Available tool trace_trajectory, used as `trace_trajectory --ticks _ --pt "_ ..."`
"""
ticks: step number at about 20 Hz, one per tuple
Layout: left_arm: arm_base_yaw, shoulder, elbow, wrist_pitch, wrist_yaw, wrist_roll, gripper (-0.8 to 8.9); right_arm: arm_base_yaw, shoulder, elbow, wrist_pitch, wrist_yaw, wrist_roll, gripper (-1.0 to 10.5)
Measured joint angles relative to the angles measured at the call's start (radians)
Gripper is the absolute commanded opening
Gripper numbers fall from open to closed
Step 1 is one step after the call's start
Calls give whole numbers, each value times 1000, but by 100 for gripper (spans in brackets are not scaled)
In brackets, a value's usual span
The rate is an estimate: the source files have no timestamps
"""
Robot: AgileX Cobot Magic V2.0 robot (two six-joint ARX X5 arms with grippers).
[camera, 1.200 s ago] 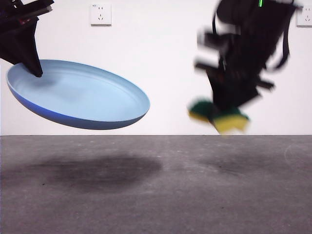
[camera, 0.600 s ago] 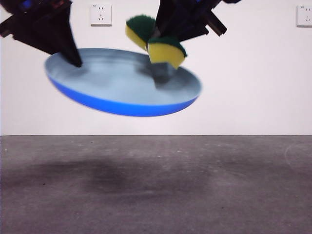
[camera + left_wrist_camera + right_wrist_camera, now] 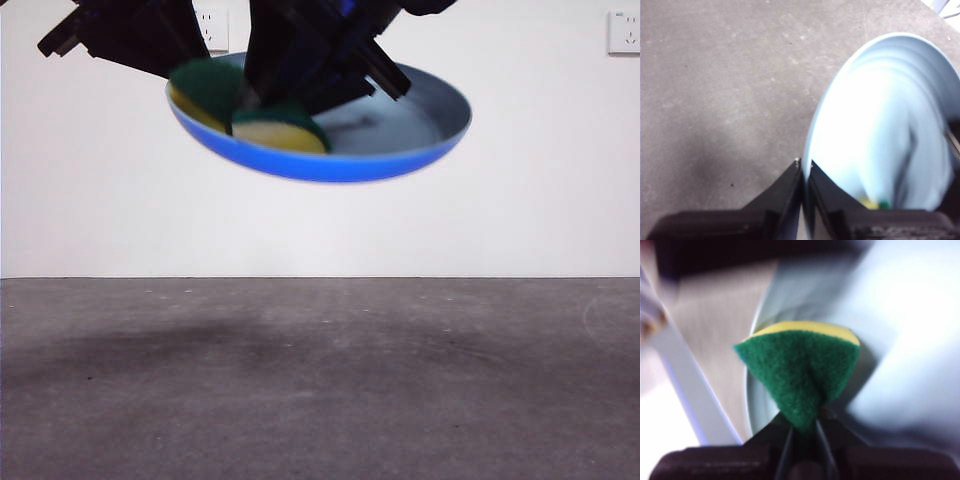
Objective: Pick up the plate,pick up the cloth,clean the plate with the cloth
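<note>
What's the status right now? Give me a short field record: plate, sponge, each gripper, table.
plate: light-blue plate held in the air above the table, tilted, hollow side facing the front camera
sponge: yellow and green sponge pinched and folded, at the plate's inner face near its rim; contact not certain
left gripper: left gripper shut on the plate's rim
right gripper: right gripper shut on the sponge, over the plate
table: grey table, with a dark shadow on it
wall: white, with a power socket
</note>
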Motion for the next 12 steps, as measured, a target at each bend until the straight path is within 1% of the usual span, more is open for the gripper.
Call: trace_trajectory --ticks 1,2,4,5,6,7,8,10,11,12 --pt "1 0 0 -8 -2 0 -8 4 0 1 -63 60 -5 -16" --pt "4 0 0 -16 -11 1 -8 3 0 3 -135 143 -7 -16" --pt "8 0 0 -40 -17 1 -8 1 0 4 -246 365 -10 -16" --pt "8 0 0 -50 -17 0 -8 -5 0 4 -256 483 -10 -16" --pt "8 0 0 -58 -13 0 -8 -14 0 4 -236 584 -11 -16" --pt "9 0 0 -66 -6 -2 -8 -30 -3 4 -182 670 -13 -16" --pt "9 0 0 -71 -3 -5 -8 -41 -8 4 -116 682 -13 -16" --pt "12 0 0 -80 5 -7 -8 -56 -14 4 -5 643 -13 -16" --pt "13 0 0 -84 11 -7 -8 -64 -15 4 47 605 -13 -16" --pt "15 0 0 -89 24 -8 -8 -78 -15 4 119 532 -13 -16"
